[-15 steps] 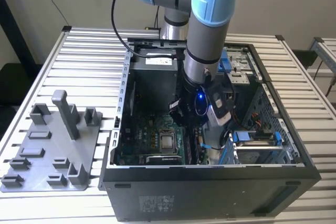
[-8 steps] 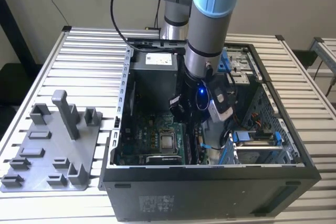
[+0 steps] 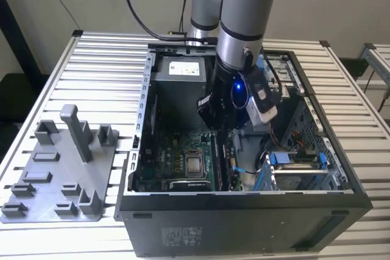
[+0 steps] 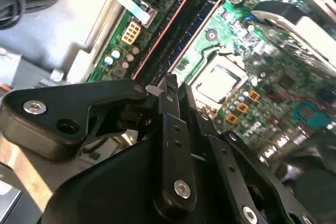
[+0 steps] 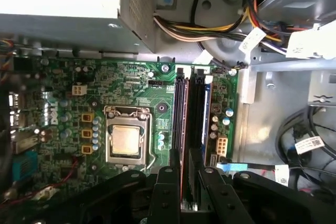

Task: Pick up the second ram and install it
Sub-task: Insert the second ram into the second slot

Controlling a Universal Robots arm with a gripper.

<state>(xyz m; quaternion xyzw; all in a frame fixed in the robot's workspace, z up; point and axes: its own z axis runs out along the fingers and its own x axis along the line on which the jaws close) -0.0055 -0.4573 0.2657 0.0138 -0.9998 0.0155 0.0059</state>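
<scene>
Inside the open case [image 3: 244, 202], claw [image 5: 185, 174] apparently clenched on second ram [image 5: 195, 124] over slots.

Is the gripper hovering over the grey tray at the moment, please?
No, the gripper is down inside the open case, above the motherboard.

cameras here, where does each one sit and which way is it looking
Exterior view: off the arm, above the table, looking down into the open computer case; shows the arm and gripper lowered inside, grey fixture tray at the exterior view's left.
First wrist view: on the wrist, facing the motherboard; gripper over the memory slots, on the second ram.
Second wrist view: on the wrist, looking obliquely along the slots; gripper linkages in the foreground.
Shared: both wrist views show the processor socket.
</scene>
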